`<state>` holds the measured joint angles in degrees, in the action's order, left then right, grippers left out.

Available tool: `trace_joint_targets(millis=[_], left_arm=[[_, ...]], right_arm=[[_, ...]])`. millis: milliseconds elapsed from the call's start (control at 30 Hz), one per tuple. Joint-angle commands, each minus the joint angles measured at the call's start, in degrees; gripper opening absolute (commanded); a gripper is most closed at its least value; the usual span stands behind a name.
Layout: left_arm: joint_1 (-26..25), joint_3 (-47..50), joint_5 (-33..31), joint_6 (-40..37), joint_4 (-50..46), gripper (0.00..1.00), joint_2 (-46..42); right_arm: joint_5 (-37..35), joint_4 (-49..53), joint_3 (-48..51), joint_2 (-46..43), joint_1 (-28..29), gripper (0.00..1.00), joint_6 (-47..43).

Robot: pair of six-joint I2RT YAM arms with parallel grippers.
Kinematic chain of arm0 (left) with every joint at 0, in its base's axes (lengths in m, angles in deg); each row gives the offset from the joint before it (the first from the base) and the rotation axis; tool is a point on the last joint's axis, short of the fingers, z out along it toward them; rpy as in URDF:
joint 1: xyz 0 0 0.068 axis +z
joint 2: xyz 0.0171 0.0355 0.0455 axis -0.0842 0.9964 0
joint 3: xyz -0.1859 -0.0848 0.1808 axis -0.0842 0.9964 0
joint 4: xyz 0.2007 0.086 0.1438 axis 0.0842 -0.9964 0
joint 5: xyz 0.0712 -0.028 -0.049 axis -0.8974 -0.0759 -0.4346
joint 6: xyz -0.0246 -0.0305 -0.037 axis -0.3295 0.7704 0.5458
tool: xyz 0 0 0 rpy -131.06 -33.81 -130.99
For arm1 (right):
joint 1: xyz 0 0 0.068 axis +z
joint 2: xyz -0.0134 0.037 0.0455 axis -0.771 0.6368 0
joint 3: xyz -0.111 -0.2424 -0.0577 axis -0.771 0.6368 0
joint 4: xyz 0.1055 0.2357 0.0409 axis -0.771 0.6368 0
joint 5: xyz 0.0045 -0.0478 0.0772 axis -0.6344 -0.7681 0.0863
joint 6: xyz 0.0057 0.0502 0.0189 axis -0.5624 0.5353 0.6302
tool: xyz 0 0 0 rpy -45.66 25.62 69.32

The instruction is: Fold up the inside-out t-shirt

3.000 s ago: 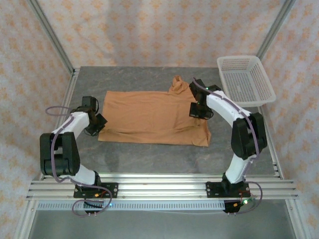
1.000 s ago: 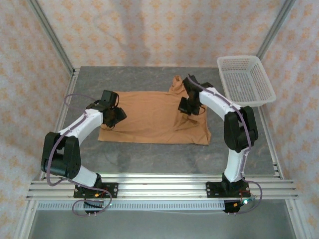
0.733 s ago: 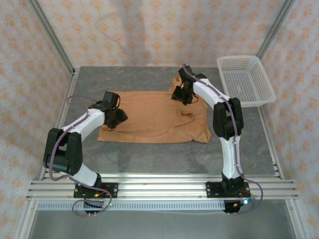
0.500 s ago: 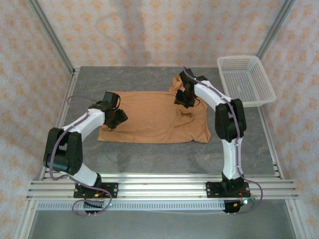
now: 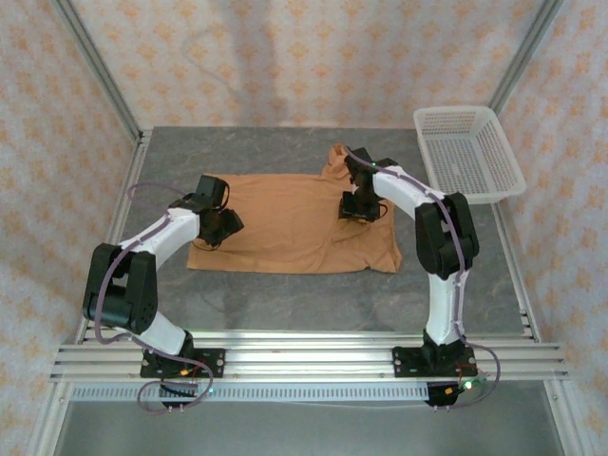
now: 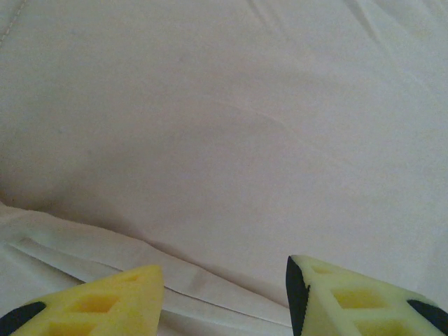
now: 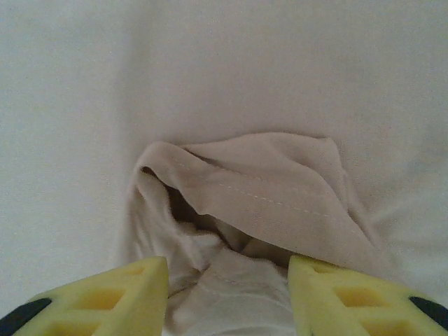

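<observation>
T-shirt (image 7: 245,189) bunched beneath half-open right pincer (image 7: 225,280), left pincer (image 6: 224,276) half-open, empty

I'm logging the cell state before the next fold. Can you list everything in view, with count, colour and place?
t-shirt: one, orange-tan, spread on the middle of the table.
bunched fold: one, same cloth, on the shirt's far right part.
basket: one, white mesh, empty, far right corner of the table.
table: one, grey, under the shirt.
rail frame: one, silver, near edge, holding both arm bases.
walls: pale with an orange pattern, around the cell.
left arm: white and black, reaching the shirt's left edge.
left end effector: yellow fingers, open above flat cloth.
right arm: white and black, over the shirt's far right.
right end effector: yellow fingers, open, flanking the bunched fold.
</observation>
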<state>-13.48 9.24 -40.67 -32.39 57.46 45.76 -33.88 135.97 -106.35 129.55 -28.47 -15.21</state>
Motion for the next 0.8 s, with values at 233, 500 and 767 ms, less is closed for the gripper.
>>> trace_joint_targets(millis=[233,500,767], left_arm=[[-0.14,0.93,-0.08,-0.57,-0.02,0.5,-0.86],[-0.14,1.02,0.14,-0.32,0.25,0.5,-0.56],[-0.1,0.93,0.19,-0.39,-0.04,0.5,-0.48]], right_arm=[[2.18,-1.84,2.62,1.22,0.75,0.41,-0.14],[-1.07,0.7,1.95,-2.51,1.86,0.1,-0.57],[-7.96,6.66,-2.14,-3.22,3.85,0.04,-2.31]])
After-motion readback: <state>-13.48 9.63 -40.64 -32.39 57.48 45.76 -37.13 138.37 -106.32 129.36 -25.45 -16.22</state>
